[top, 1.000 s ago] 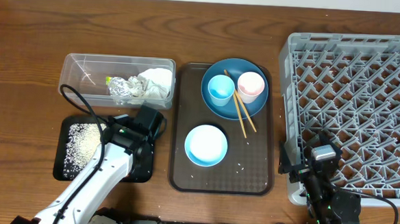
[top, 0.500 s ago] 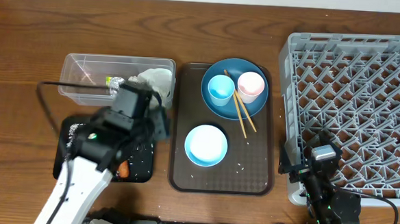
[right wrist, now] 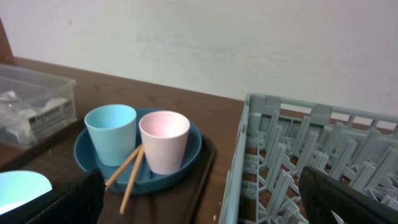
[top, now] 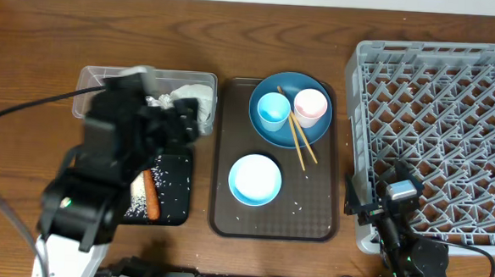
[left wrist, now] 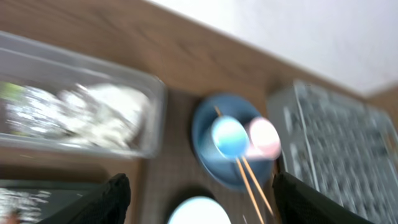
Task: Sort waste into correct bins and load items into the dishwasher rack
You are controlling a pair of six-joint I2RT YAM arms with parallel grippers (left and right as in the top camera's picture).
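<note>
My left gripper is open and empty, raised above the clear tub and the black tray. The tub holds the white tissue and the foil wrapper. The orange carrot and rice grains lie in the black tray. The dark-blue dish carries the light-blue cup, the pink cup and the chopsticks. The white-and-pale-blue bowl sits below it. My right gripper is open and empty beside the grey rack.
The dish and bowl rest on a brown serving tray between the bins and the rack. A few rice grains lie on it. The raised left arm hides much of the tub and black tray from overhead.
My left arm has lifted off the black tray and swung up over the tub. The carrot now lies uncovered in the black tray. The right arm has not moved.
</note>
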